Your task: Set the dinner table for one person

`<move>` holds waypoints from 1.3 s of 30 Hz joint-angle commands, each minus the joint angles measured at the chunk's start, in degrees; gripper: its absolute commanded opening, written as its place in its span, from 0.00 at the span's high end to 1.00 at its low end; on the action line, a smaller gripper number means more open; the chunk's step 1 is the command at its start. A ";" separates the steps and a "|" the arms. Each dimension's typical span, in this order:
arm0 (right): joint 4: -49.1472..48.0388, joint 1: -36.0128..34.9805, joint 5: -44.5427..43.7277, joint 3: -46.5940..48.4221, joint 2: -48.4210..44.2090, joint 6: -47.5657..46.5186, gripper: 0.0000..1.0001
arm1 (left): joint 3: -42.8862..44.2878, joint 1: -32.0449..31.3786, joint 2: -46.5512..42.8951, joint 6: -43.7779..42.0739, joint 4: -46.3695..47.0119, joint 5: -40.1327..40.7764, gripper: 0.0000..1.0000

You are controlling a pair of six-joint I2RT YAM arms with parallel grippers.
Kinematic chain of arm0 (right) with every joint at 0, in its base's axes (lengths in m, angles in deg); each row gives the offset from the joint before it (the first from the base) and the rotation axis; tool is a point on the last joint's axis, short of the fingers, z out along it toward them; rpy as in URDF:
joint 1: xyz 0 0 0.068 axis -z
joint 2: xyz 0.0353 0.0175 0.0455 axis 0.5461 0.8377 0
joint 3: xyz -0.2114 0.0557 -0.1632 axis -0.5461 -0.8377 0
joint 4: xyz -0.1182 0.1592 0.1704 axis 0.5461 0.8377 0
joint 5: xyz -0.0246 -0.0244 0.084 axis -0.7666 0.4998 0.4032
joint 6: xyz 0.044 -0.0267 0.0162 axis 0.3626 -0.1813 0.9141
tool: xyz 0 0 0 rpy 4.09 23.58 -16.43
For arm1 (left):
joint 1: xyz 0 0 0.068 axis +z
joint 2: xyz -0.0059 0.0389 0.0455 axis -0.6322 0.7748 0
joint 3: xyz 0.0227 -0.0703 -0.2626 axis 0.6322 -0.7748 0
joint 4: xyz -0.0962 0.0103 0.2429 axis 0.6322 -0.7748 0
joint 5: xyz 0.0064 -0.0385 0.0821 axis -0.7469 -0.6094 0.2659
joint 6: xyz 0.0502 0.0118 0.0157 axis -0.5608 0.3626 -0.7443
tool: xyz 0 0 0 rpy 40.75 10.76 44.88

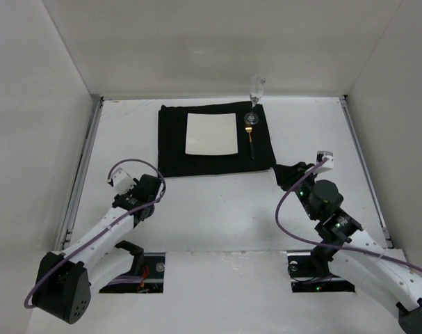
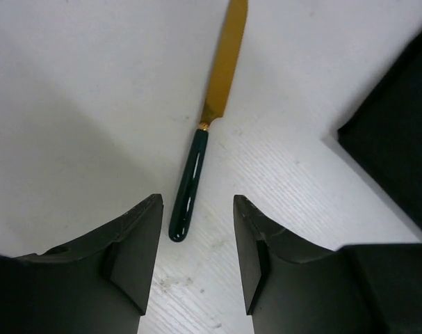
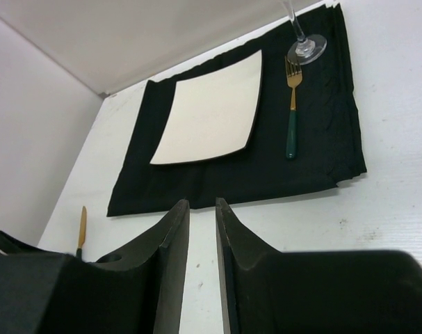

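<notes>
Left wrist view: the left gripper [image 2: 197, 212] holds its jaws partly open astride the knife [image 2: 209, 118] handle on the surface [image 2: 85, 97], apparently to grasp it; right gripper [image 3: 202, 209] jaws narrow, empty.

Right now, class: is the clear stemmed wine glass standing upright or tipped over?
Upright. The clear stemmed wine glass rests on its round foot on the black cloth placemat, stem rising.

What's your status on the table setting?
Left pincer open over knife on dinner table. Right pincer barely open, empty. Plate, fork, glass on placemat. Nothing blocking.
</notes>
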 commanded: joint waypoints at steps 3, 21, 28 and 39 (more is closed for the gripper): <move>-3.54 0.35 1.25 0.78 -0.84 0.56 0.72 | -3.38 1.73 3.47 1.38 4.39 -3.58 0.60; -3.45 0.70 -0.33 -0.10 -4.36 0.74 0.70 | -8.31 3.93 3.49 -0.73 12.75 -8.24 0.96; -3.63 0.70 -0.16 -0.02 -2.95 0.83 0.68 | 0.46 0.86 -5.92 -7.84 5.37 -4.03 1.00; -3.71 0.70 0.02 -0.02 -2.78 1.09 0.68 | 23.93 -4.87 19.17 -37.45 22.41 -17.71 0.97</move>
